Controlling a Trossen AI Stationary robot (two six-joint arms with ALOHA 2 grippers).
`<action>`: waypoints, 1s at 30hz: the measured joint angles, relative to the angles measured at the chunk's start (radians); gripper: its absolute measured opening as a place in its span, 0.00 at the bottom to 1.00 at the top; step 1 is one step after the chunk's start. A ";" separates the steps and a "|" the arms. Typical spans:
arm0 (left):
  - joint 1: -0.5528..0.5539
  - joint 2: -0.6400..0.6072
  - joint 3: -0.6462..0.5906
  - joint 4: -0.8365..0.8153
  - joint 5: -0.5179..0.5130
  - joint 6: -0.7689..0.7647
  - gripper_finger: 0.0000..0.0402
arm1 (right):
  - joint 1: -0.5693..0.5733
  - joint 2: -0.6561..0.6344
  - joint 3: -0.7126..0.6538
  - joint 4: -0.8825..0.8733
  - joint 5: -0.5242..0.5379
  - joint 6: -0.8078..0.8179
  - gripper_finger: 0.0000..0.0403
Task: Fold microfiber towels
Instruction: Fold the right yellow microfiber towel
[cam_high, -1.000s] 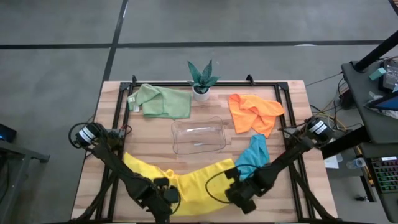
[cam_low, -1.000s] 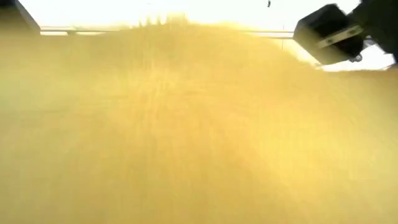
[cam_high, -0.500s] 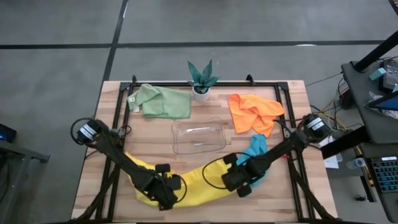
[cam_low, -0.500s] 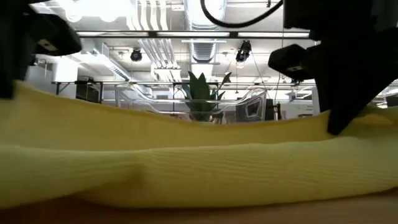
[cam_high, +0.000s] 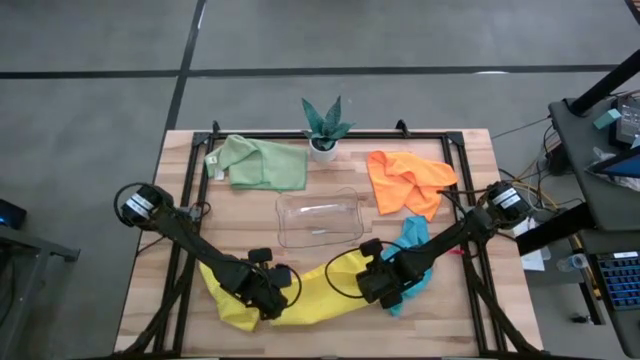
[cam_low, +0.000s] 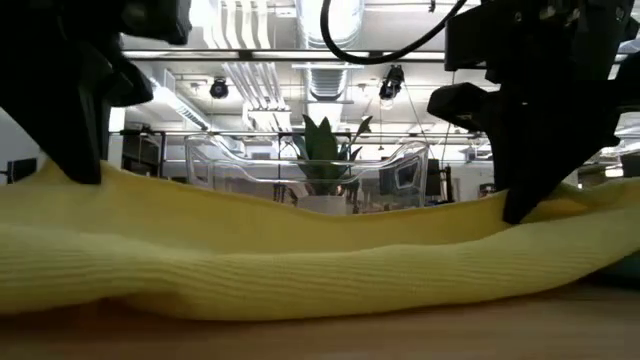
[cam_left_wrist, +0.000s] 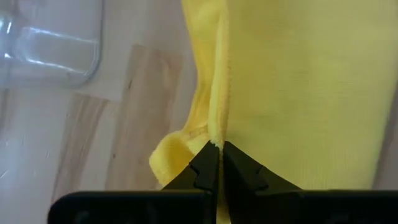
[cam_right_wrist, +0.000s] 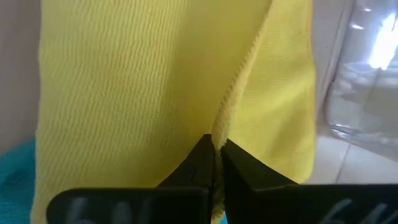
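A yellow towel lies as a long curved band across the table's near half, and it fills the front of the low view. My left gripper is shut on it near its left end. My right gripper is shut on it near its right end. A teal-blue towel lies crumpled beside the right gripper. An orange towel lies crumpled at the far right. A pale green towel lies at the far left. A second yellow towel does not show. My left gripper pinches the yellow towel's hemmed edge between its two fingertips. The fingers slant down from above. The cloth beyond them lies slack on the table. One layer or several, I cannot tell. My right gripper pinches the yellow towel's hemmed edge between its two fingertips, near the towel's right end. The fingers slant down from above. The cloth lies slack, spread out on either side of the hem.
A clear plastic tray stands at the table's middle, just beyond the yellow towel. A small potted plant stands at the far edge. A black frame runs around the table top.
Both grippers have moved from the near edge toward the far edge and the tray, staying shut on the yellow towel's edge. The held edge has come down and gone over with them. The towel has dropped clear of the low camera and now lies as a narrower band.
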 joint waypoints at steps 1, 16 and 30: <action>0.005 0.000 -0.007 -0.002 -0.016 -0.020 0.00 | 0.000 0.000 0.000 -0.005 0.018 0.001 0.02; 0.017 -0.009 -0.003 -0.069 -0.045 -0.027 0.28 | -0.026 -0.023 0.002 -0.045 0.104 0.053 0.25; 0.015 -0.114 0.031 0.038 -0.045 -0.008 0.35 | -0.026 -0.216 -0.015 -0.078 0.105 0.165 0.37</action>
